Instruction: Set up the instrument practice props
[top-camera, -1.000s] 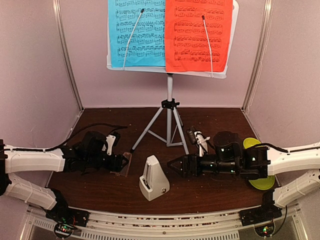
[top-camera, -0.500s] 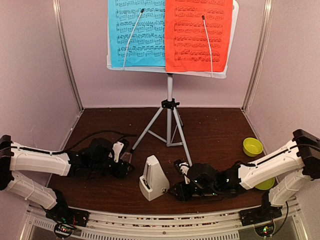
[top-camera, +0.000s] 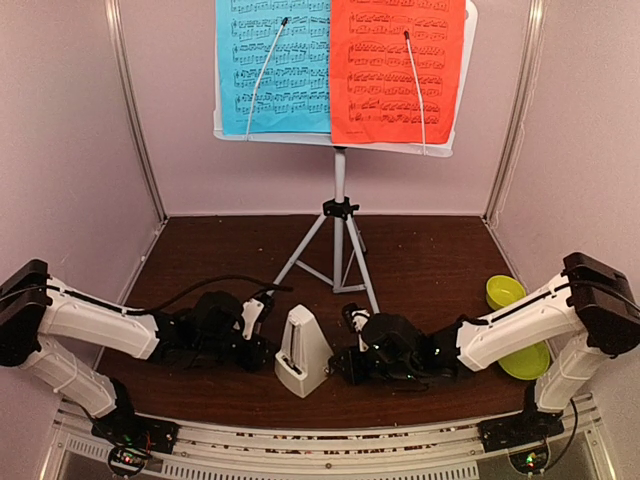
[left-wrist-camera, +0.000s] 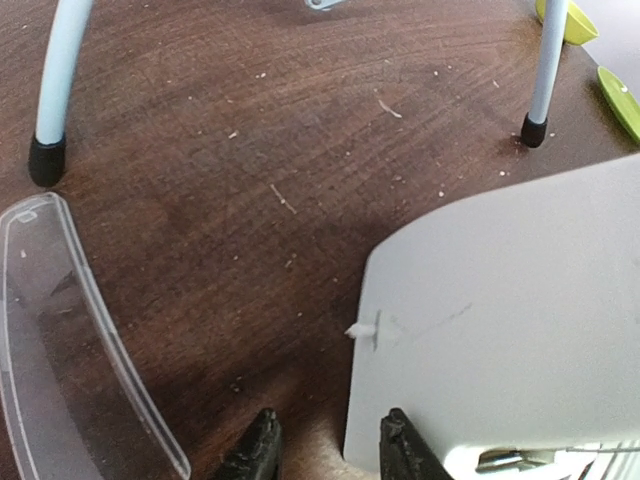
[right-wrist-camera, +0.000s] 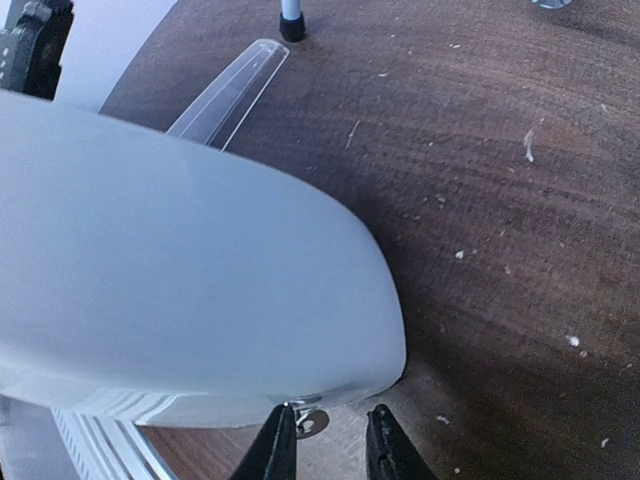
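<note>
The white music-stand desk (top-camera: 300, 138) stands on its grey tripod (top-camera: 340, 250) at the back, carrying the blue sheet (top-camera: 270, 70) and the red sheet (top-camera: 395, 70). The white metronome (top-camera: 303, 350) stands upright near the front middle. My left gripper (top-camera: 268, 352) lies low against its left side. In the left wrist view the left gripper (left-wrist-camera: 330, 455) is open, with the metronome (left-wrist-camera: 500, 340) edge between the jaws. My right gripper (top-camera: 338, 366) lies at its right side. In the right wrist view the right gripper (right-wrist-camera: 330, 448) is narrowly open under the metronome (right-wrist-camera: 180, 270), a small metal part (right-wrist-camera: 312, 421) by one finger.
Two lime-green dishes (top-camera: 505, 292) (top-camera: 527, 362) sit at the right. A clear plastic cover (left-wrist-camera: 60, 330) lies on the table left of the metronome. Tripod feet (left-wrist-camera: 47, 160) (left-wrist-camera: 533, 130) stand just behind. Pink walls close in the sides and back.
Both arms have moved in low against the metronome from either side. Both sets of jaws have narrowed. The left gripper has left the clear cover behind.
</note>
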